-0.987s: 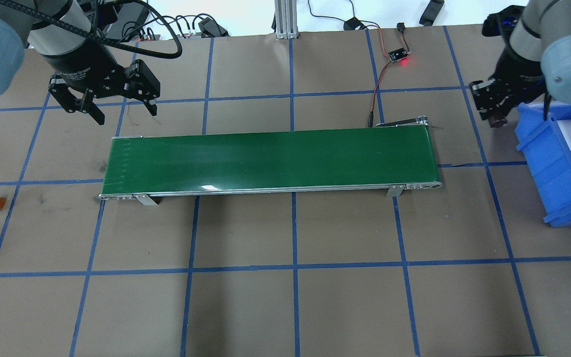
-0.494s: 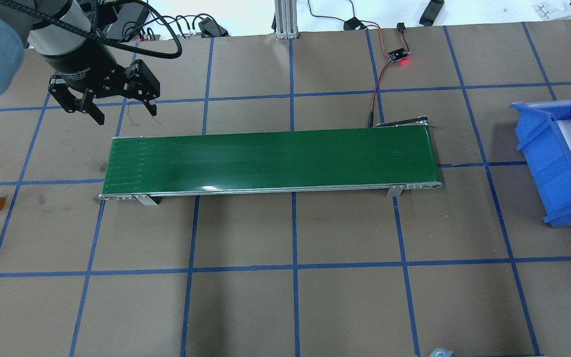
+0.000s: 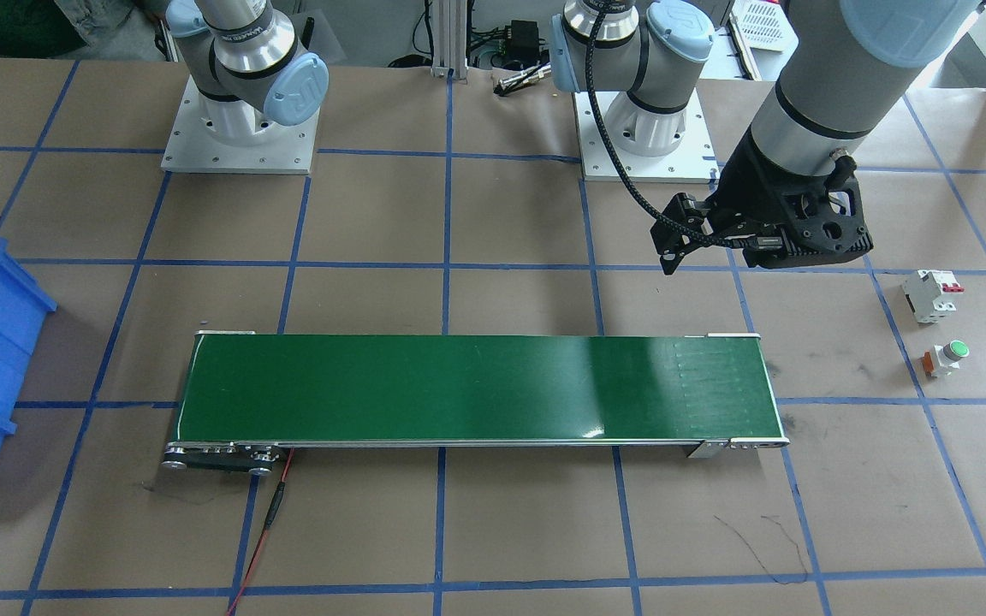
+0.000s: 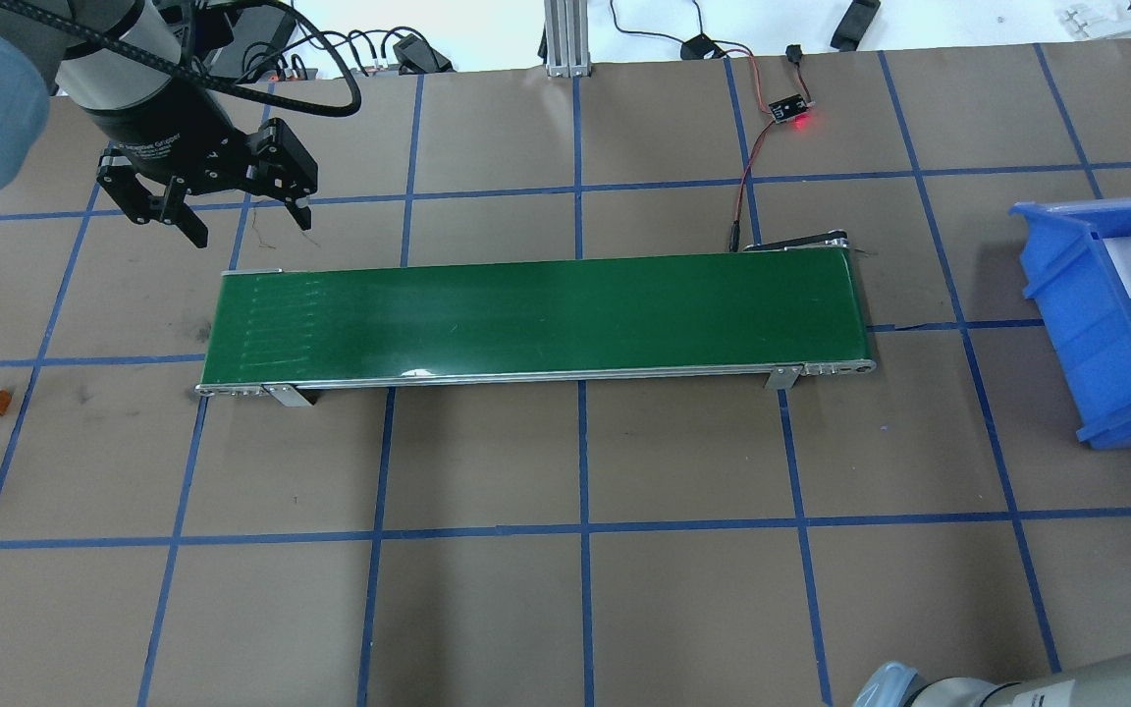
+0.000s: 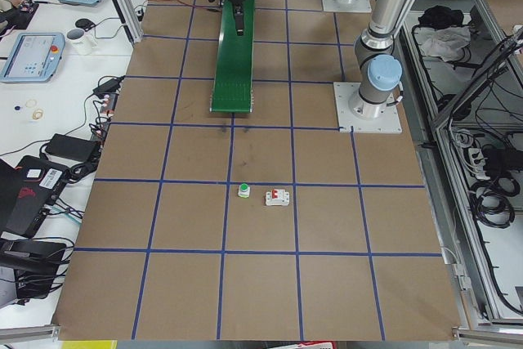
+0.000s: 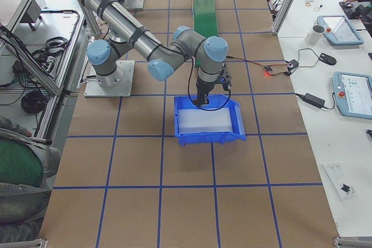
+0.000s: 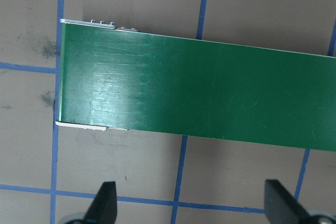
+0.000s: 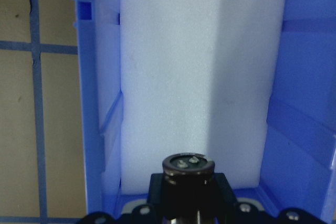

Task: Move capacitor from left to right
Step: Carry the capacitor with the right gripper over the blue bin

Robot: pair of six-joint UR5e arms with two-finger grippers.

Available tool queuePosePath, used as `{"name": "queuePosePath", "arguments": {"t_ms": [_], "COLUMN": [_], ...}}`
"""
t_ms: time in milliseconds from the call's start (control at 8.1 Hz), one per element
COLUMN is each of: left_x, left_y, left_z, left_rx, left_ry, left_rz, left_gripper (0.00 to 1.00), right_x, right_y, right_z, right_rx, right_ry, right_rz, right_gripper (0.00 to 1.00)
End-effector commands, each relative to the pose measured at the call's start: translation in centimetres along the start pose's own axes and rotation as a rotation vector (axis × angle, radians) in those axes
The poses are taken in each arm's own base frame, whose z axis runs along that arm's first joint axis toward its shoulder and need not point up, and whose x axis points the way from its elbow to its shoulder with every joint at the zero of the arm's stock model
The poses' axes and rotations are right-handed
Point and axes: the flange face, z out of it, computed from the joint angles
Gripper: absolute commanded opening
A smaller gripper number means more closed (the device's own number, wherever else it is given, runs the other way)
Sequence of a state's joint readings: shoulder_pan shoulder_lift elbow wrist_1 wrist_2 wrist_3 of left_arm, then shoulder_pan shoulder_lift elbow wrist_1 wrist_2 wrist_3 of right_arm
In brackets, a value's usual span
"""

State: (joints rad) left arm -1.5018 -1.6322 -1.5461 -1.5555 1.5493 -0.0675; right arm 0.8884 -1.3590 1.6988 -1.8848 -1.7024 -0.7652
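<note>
Right wrist view, nearest the lens: the capacitor (image 8: pixel 188 169), a dark stubby cylinder with two metal terminals on its top face. It sits upright, clamped between the fingers of the right gripper (image 8: pixel 188 199).

Container: the blue bin (image 8: pixel 94 103) lies directly under it, lined with a white foam pad (image 8: pixel 194 72). The pad is the only content visible. The capacitor hangs above the pad, just inside one end wall. The side walls stand well apart on either side, with pad showing beyond and beside the part.

In the right-side view, the right gripper (image 6: pixel 201 99) is over the bin end nearest the arm bases.

Further out: the green belt (image 4: pixel 536 314) runs across mid-table, its metal rails close to the blue tape grid lines.

Far end: the left gripper (image 4: pixel 246 221) is raised near the belt's left end, fingers (image 7: pixel 105 205) spread wide and holding nothing. Its collar has white lettering, not legible.

Beyond, near the table's left edge: a green-capped push button (image 3: pixel 948 355) and a white circuit breaker (image 3: pixel 931 295), near each other.
</note>
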Motion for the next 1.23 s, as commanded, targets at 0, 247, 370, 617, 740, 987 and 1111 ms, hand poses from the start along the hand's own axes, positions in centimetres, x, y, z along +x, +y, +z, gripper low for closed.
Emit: {"name": "queuePosePath", "arguments": {"t_ms": [0,247,370,617,740,987,1111], "left_x": [0.0,0.0,0.0,0.0,0.0,0.0,0.0], "left_y": [0.0,0.0,0.0,0.0,0.0,0.0,0.0], "left_z": [0.0,0.1,0.0,0.0,0.0,0.0,0.0], "left_rx": [0.0,-0.002,0.0,0.0,0.0,0.0,0.0], "left_ry": [0.0,0.0,0.0,0.0,0.0,0.0,0.0], "left_rz": [0.0,0.0,0.0,0.0,0.0,0.0,0.0], "left_gripper": [1.0,1.0,1.0,1.0,1.0,1.0,1.0], "right_x": [1.9,1.9,2.1,2.2,2.1,3.3,3.8], "right_y": [-2.2,-3.6,-4.2,-5.1,-5.1,-4.4,-4.2], "right_z": [4.6,7.4,8.9,10.5,10.6,11.5,11.3], "right_rx": [0.012,0.039,0.038,0.065,0.065,0.057,0.072], "right_ry": [0.001,-0.065,-0.07,-0.098,-0.1,-0.114,-0.115], "right_rz": [-0.008,-0.02,-0.019,-0.035,-0.043,-0.015,-0.004], "right_gripper": [0.0,0.0,0.0,0.0,0.0,0.0,0.2]}}
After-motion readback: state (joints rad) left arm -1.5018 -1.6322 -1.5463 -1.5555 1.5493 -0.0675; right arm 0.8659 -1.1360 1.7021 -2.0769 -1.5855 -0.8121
